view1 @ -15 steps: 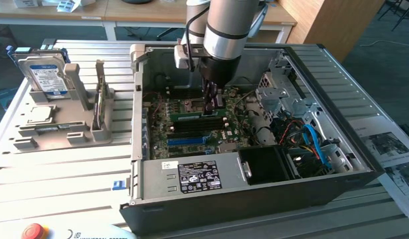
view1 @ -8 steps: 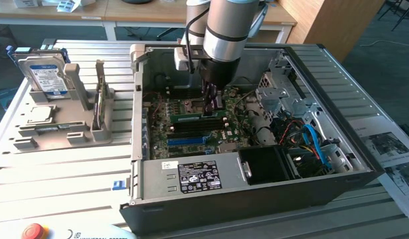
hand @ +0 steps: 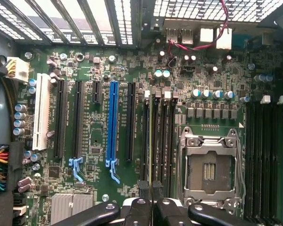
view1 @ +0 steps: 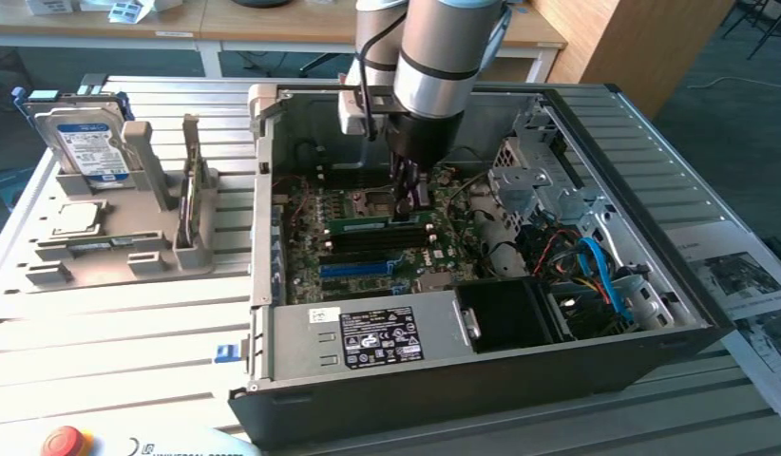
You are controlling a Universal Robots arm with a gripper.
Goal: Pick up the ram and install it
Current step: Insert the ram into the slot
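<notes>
My claw (view1: 409, 201) hangs in the open computer case (view1: 695, 313), centre of the exterior view, pinched nearly shut on the ram (view1: 378, 225). The ram stands in a memory slot directly under my tips. The wrist view shows it edge-on, a thin pale-green line between my fingertips (hand: 144, 188), set between the blue slot (hand: 113, 125) and the processor socket (hand: 211, 167) (touching neither). The exterior view's left shows a hard drive (view1: 93, 142) upright in a grey stand.
</notes>
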